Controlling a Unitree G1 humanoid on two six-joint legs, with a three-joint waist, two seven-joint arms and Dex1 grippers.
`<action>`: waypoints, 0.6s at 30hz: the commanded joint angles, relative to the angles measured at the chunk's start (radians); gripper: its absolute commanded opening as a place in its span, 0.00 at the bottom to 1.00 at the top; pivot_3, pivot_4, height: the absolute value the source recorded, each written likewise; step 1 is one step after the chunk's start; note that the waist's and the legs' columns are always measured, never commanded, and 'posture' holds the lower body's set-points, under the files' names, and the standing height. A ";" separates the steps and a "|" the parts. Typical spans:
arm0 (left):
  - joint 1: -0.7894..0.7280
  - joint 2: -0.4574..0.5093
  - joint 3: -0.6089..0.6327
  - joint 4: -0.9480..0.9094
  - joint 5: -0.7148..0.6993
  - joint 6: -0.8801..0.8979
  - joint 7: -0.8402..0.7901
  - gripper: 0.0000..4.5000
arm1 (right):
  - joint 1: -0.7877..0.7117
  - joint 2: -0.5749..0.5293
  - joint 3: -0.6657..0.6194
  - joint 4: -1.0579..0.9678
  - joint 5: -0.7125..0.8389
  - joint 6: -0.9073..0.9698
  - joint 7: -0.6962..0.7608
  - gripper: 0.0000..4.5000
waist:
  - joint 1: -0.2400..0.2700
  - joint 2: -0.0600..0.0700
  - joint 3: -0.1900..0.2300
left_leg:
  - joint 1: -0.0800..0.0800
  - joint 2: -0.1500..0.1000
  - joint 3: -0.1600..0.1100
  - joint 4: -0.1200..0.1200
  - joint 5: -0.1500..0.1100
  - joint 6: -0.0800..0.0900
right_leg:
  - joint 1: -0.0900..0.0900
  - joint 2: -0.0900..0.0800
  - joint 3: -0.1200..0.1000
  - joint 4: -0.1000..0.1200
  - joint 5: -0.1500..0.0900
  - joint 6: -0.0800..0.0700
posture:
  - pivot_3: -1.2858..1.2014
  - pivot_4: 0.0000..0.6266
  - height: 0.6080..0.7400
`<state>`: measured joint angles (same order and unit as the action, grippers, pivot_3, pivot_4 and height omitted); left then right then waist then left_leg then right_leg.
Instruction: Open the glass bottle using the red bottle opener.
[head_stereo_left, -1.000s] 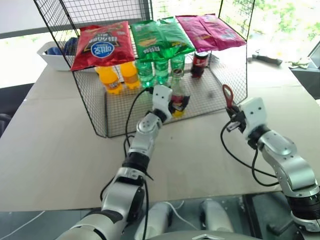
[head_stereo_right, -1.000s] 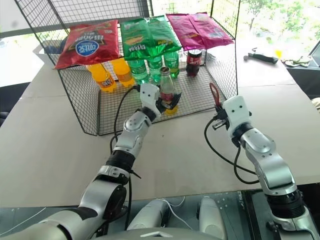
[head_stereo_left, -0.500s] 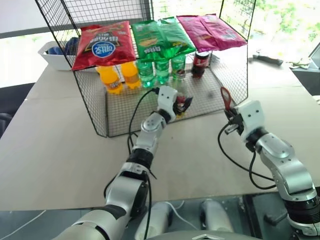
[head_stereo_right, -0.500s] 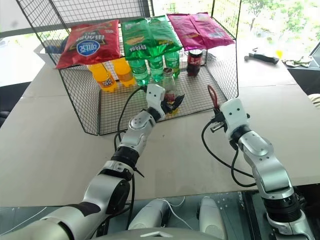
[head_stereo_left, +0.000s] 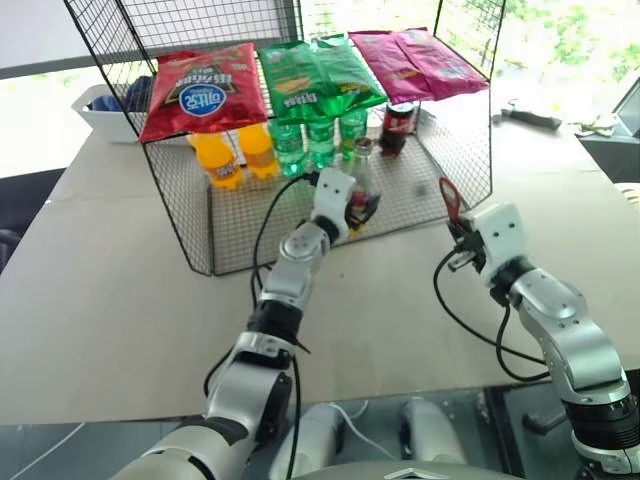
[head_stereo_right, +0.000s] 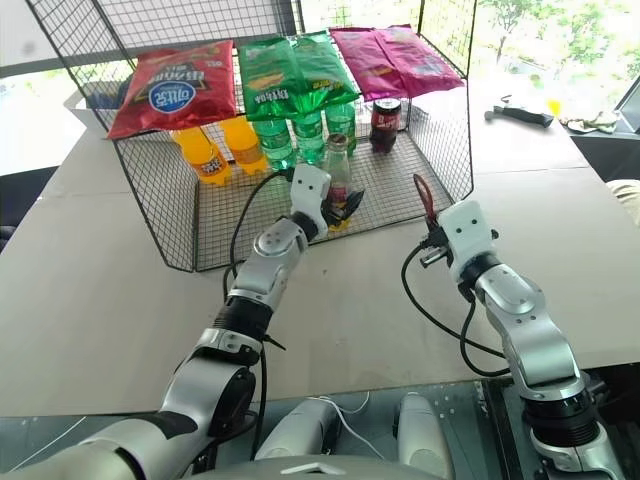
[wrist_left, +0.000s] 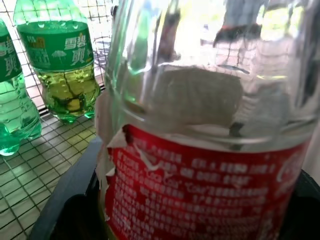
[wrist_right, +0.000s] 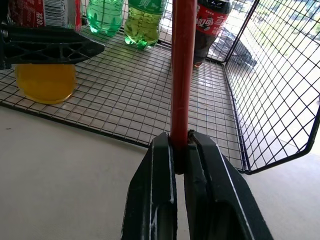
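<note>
The glass bottle (head_stereo_left: 362, 170) stands upright on the floor of the wire rack (head_stereo_left: 180, 200), near its open front. It has a crown cap, a red label (wrist_left: 210, 190) and yellow-orange liquid at the bottom (wrist_right: 45, 82). My left gripper (head_stereo_left: 362, 208) is shut on its labelled body, with one black finger (wrist_right: 50, 45) lying across the label. My right gripper (head_stereo_left: 457, 228) hovers to the right of the bottle, in front of the rack's right wall. It is shut on the handle of the red bottle opener (head_stereo_left: 450, 197), which stands upright with its ring head on top.
Red, green and pink chip bags (head_stereo_left: 320, 75) lie on the rack's top. Behind the glass bottle stand orange bottles (head_stereo_left: 222, 158), green bottles (head_stereo_left: 320, 140) and a dark cola bottle (head_stereo_left: 398, 125). A white bin (head_stereo_left: 105, 110) sits back left, and a tool (head_stereo_left: 530, 117) lies back right.
My left gripper's fingers have closed onto the glass bottle and its wrist has levelled. The right gripper with the opener has stayed in place.
</note>
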<state>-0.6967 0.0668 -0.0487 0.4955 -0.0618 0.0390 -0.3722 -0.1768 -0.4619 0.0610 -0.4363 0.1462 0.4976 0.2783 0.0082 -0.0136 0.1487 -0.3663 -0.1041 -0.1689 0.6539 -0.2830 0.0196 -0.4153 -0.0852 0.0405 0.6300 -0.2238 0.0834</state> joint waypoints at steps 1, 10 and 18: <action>-0.014 0.020 0.010 -0.119 -0.054 0.026 -0.070 0.63 | -0.001 0.007 -0.025 -0.039 -0.008 -0.019 0.008 0.00 | 0.000 0.000 0.000 | 0.000 0.000 0.000 0.000 0.000 0.000 | 0.000 0.000 0.000 0.000 0.000 0.000 | 0.52 0.24 1.00; 0.155 0.116 0.012 -0.412 -0.307 0.179 -0.384 0.63 | 0.010 0.019 -0.026 -0.049 -0.021 -0.016 0.014 0.00 | -0.015 0.000 0.000 | -0.001 0.000 0.000 -0.001 0.000 0.000 | -0.002 0.000 0.000 -0.001 0.000 0.000 | 0.52 0.24 1.00; 0.291 0.223 0.035 -0.526 -0.346 0.197 -0.460 0.63 | 0.014 0.026 -0.027 -0.049 -0.027 -0.015 0.019 0.00 | -0.021 0.000 0.000 | 0.000 0.000 0.000 0.000 0.000 0.000 | -0.001 0.000 0.001 0.002 0.000 0.000 | 0.52 0.24 1.00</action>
<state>-0.4203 0.2718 -0.0369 0.0410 -0.3854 0.2580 -0.8051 -0.1605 -0.4391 0.0567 -0.4383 0.1235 0.4968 0.2964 -0.0124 -0.0133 0.1485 -0.3659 -0.1036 -0.1679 0.6535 -0.2830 0.0195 -0.4168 -0.0852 0.0420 0.6318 -0.2238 0.0831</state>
